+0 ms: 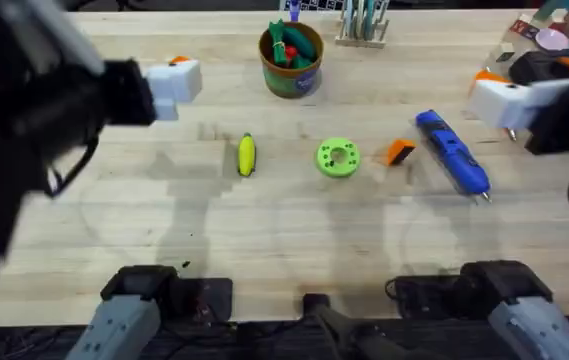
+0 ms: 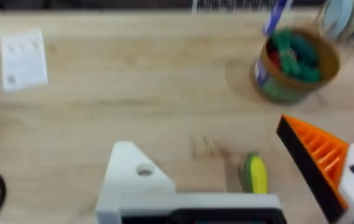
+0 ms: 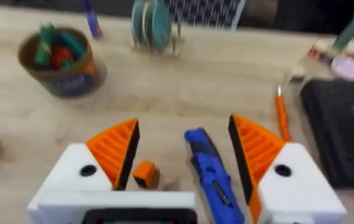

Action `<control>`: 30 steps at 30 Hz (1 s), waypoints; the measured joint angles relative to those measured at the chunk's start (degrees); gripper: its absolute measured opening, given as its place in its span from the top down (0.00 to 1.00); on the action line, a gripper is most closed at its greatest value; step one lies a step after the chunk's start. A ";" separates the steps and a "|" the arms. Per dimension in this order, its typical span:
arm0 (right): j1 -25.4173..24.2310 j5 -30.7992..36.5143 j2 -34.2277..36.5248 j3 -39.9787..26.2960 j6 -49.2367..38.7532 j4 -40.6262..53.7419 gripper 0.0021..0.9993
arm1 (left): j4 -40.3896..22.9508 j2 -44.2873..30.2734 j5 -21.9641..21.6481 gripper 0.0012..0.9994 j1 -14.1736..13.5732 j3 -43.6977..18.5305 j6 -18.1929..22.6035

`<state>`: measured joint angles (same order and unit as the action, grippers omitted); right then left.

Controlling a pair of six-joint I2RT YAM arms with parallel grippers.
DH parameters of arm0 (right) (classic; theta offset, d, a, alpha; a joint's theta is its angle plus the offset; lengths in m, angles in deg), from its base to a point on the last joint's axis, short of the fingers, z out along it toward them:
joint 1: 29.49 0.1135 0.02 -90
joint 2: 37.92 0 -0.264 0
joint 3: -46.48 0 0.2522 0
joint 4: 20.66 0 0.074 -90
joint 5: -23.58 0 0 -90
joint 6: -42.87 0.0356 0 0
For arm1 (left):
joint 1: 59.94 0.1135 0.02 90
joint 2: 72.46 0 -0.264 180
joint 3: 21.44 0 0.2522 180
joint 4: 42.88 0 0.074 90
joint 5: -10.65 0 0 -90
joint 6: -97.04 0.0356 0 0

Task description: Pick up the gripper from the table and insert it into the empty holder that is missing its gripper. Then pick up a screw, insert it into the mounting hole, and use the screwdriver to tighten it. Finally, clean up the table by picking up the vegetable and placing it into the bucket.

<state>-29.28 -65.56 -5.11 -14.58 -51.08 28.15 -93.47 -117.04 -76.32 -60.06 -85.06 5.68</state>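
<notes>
Green disc (image 1: 338, 157) between vegetable (image 1: 246, 155) and orange gripper (image 1: 400, 152).

My table (image 1: 264, 240), pale wood. On it: bucket (image 1: 291, 60) at back holding toy vegetables, yellow vegetable (image 1: 246, 155), green holed disc (image 1: 338, 158), orange gripper (image 1: 400, 152) just beside blue screwdriver (image 1: 452, 151).

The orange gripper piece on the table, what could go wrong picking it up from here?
1. The gripper lies close beside the screwdriver, so the right gripper, jaws open above both, may nudge or grab the screwdriver instead.
2. The piece is small and wedge-shaped; it may slip or twist in the jaws.
3. The holder on the left arm is bare, so a skewed grasp could spoil insertion.
</notes>
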 joint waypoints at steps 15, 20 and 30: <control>0.00 0.35 27.30 -14.26 -0.32 17.55 0.13 | -12.03 -28.61 0.89 0.01 0.00 -14.67 0.00; 0.00 0.35 29.32 -14.28 1.22 17.72 0.13 | -17.16 -29.83 0.65 0.01 -2.04 -14.69 -0.31; 0.00 0.35 29.30 -14.28 2.68 17.72 0.13 | -19.12 -39.71 -3.12 0.01 -20.74 -14.80 -13.27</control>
<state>-29.28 -65.21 24.19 -28.86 -48.40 45.88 -112.59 -156.75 -79.44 -80.80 -99.87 -7.59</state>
